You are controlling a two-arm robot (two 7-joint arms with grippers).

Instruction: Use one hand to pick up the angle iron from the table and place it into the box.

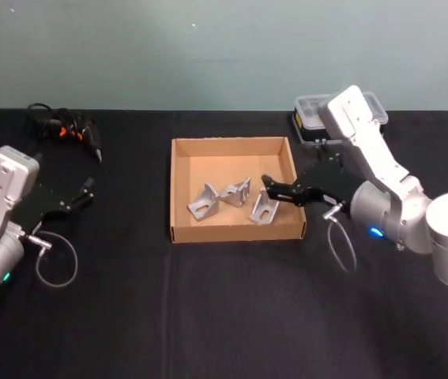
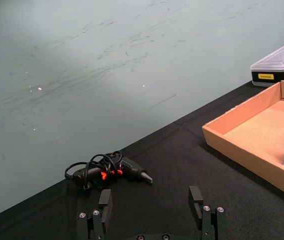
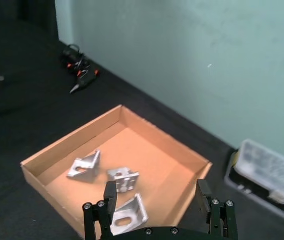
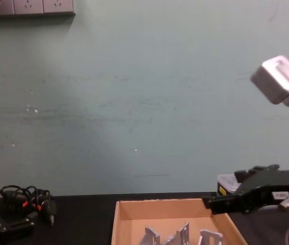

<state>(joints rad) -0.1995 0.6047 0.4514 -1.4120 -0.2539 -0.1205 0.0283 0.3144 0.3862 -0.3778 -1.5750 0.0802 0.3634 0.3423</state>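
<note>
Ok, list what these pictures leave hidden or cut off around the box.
- Box: chest view's bottom edge cuts off its front.
- Angle irons: same edge hides their bases.
- Plastic case: right arm covers most of it in the head view.
- Right pincer: wrist view's edge cuts off its base.

right gripper (image 1: 275,187) fingers spread, left gripper (image 1: 88,192) idle

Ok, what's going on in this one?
The right gripper hangs open over the right side of the cardboard box, holding nothing. Three angle irons lie inside the box. The left gripper sits open and idle over the table on the left.
</note>
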